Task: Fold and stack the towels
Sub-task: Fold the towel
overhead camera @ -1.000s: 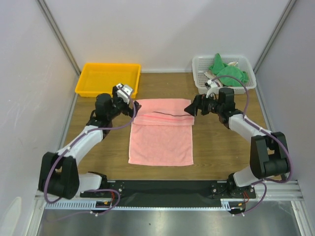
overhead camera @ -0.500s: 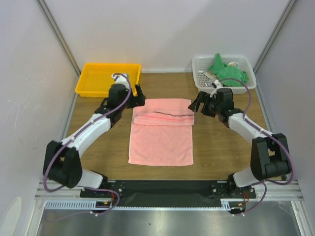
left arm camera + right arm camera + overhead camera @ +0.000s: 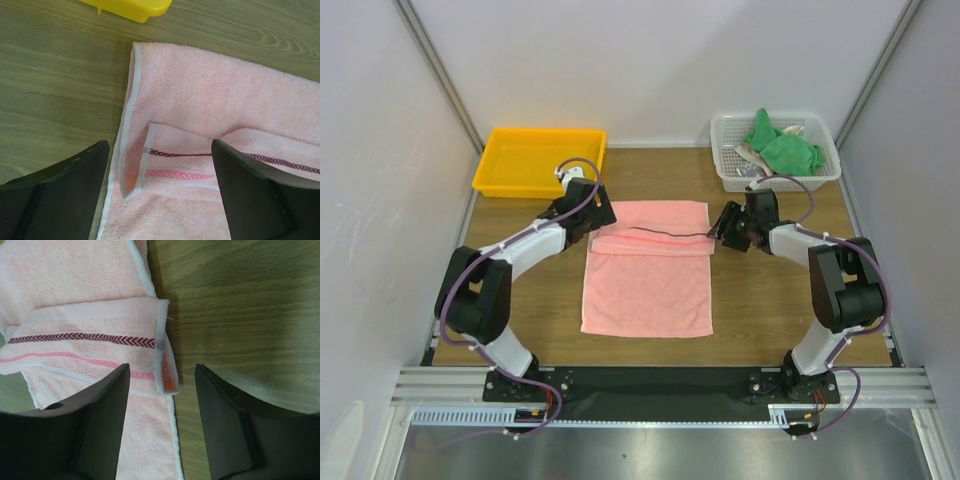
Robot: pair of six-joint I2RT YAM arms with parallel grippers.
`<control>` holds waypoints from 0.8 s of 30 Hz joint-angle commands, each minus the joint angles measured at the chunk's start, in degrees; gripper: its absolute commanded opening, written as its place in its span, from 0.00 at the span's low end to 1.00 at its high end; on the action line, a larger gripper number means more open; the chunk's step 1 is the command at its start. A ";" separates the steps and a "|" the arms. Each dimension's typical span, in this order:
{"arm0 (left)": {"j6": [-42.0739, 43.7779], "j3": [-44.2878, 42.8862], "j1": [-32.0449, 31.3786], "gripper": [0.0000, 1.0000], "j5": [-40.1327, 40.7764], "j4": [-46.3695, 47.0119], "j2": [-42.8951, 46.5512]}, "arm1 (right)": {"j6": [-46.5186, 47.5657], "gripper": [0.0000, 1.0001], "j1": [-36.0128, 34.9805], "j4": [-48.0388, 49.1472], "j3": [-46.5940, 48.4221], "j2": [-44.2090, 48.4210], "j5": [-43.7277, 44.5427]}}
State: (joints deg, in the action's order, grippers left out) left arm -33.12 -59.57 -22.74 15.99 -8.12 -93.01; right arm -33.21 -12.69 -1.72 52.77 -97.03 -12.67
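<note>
At the far end of the salmon-pink towel (image 3: 645,285), both arms now sit lower and closer to the cloth than a second ago. The left arm (image 3: 525,245), earlier bowed outward with its wrist raised near the yellow tray (image 3: 535,160), has swung round and stretched along the desk (image 3: 760,300). The right arm (image 3: 800,240) has drawn in the same way. The towel itself has not shifted.

Pose: each arm reaches forward and inward, with the left jaws at the towel's far left corner and the right jaws at its far right corner. The left jaws are spread wide astride the turned-back corner and grip nothing. The right jaws are parted, set closer together than the left pair, with a gap on either side of the folded corner; nothing is held.

Materials: the towel is a looped terry rectangle with a pale bound hem, lying flat mid-desk. Its far end is folded back into a band bearing a dark chevron stripe (image 3: 85,339) and a pink woven line. The desk is wood-grained, the tray smooth plastic, and the jaws matte black. A white lattice basket (image 3: 725,160) at far right holds crumpled green towels (image 3: 785,150).
</note>
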 commanded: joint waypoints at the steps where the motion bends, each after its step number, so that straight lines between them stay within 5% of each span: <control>1: -2.47 -2.74 -0.72 0.88 1.68 1.79 -3.13 | -0.89 0.58 -0.32 3.30 2.77 -1.23 0.19; 19: -2.47 -3.80 -2.92 0.68 -2.19 3.63 -8.50 | -0.80 0.42 -0.93 4.70 4.71 -4.57 -1.05; 22: -1.86 -3.71 -2.92 0.58 -2.63 4.43 -8.59 | -0.80 0.35 -0.93 4.62 5.23 -5.27 -1.13; 24: -1.59 -3.71 -2.92 0.42 -3.15 4.95 -8.59 | -0.80 0.27 -1.11 4.53 5.58 -5.44 -1.40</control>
State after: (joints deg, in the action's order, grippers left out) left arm -35.11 -61.32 -25.17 14.06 -6.20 -101.69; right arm -34.02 -13.37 1.19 56.03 -101.75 -13.45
